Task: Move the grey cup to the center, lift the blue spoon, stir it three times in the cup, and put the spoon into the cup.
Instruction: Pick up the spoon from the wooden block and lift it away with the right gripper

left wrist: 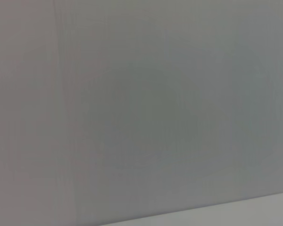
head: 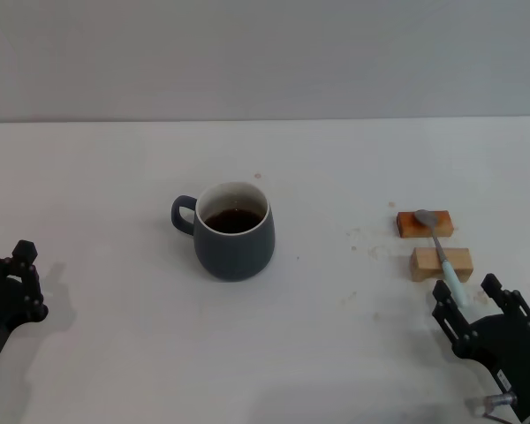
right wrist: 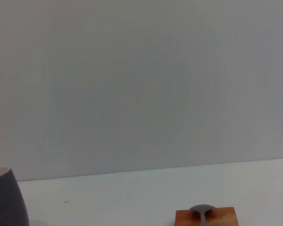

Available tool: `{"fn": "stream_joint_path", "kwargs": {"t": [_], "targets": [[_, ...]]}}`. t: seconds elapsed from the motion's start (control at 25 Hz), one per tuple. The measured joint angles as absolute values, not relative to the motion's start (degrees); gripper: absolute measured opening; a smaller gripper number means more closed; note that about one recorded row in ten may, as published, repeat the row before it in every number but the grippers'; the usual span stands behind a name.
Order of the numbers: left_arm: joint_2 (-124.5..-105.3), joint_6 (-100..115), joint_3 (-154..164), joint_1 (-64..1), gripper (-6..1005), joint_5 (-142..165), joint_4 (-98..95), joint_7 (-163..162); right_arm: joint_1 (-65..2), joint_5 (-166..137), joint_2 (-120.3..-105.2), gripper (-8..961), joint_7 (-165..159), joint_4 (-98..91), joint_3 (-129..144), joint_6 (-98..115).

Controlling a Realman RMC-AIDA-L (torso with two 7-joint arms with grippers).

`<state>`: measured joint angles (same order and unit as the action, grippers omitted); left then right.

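The grey cup [head: 234, 231] stands left of the table's middle, handle pointing left, dark liquid inside; its side also shows in the right wrist view [right wrist: 7, 200]. The blue spoon [head: 443, 258] lies across two small wooden blocks at the right, its metal bowl [right wrist: 202, 210] on the orange block [head: 423, 223] and its pale handle over the pale block [head: 441, 263]. My right gripper [head: 471, 296] sits just in front of the handle's end, open, holding nothing. My left gripper [head: 13, 283] rests at the table's far left, well away from the cup.
White table [head: 115, 371] with a grey wall behind. A few small crumbs or stains lie near the blocks [head: 358, 238]. The left wrist view shows only wall and a strip of table.
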<state>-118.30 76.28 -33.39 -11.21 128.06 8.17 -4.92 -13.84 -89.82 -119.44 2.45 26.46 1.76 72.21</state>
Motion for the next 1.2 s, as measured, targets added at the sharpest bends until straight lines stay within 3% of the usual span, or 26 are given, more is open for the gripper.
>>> {"fn": "stream_joint_path", "kwargs": {"t": [0.08, 0.48, 1.2], "targets": [[-118.30, 76.3, -33.4, -11.2, -2, 128.1, 8.2, -4.9, -13.8, -89.9, -119.39, 676, 2.5, 26.6, 1.8, 72.2], [-118.30, 76.3, -33.4, -11.3, -2, 128.1, 8.2, -4.9, -13.9, -90.1, -119.34, 477, 2.5, 26.5, 2.2, 71.8], [-118.30, 76.6, -33.3, -11.2, -2, 128.1, 8.2, -5.2, -14.1, -90.3, -119.40, 422, 2.5, 26.8, 1.9, 70.6]]}}
